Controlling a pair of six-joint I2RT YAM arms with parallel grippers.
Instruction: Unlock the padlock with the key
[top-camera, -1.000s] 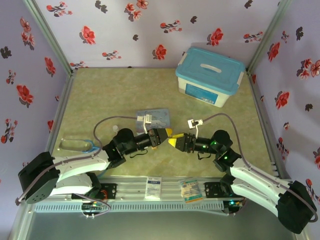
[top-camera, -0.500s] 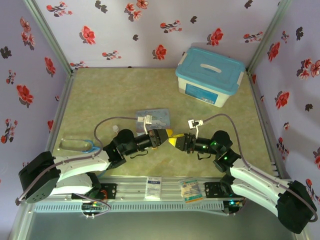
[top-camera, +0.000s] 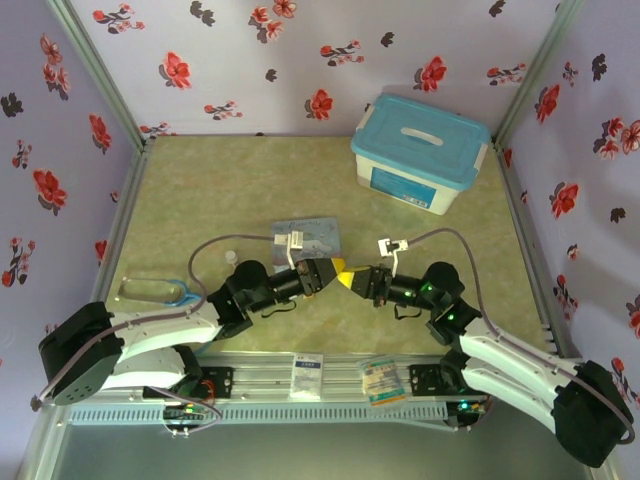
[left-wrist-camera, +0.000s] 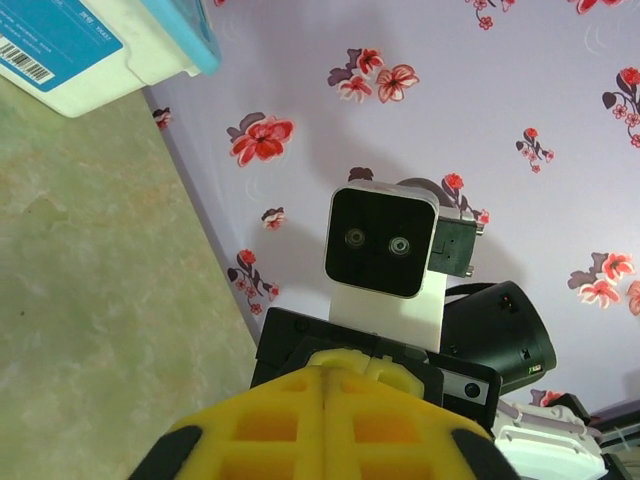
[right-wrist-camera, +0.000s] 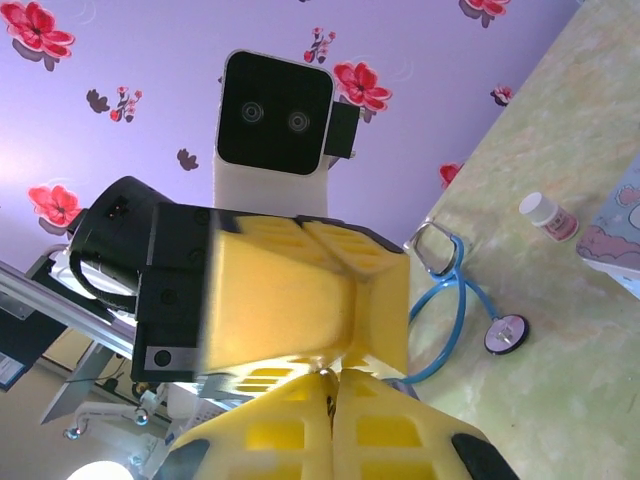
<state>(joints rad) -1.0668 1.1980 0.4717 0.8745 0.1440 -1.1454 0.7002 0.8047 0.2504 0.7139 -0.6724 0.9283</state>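
- Padlock and key: too small to make out. I judge both are hidden where the two yellow tips meet, above the middle of the desk (top-camera: 200, 190), just near of the tin (top-camera: 312, 236).
- Right jaws: clenched to a thin seam; on what, I cannot tell.
- Left jaws: look pressed together in their own wrist view; any pinch is hidden.
- Padlock: likely light, rigid, smooth brass, so slippery. Grip the flat body sides, leaving keyhole and shackle free.
- Key: thin, stiff, apt to pivot. Pinch the head, blade straight out.
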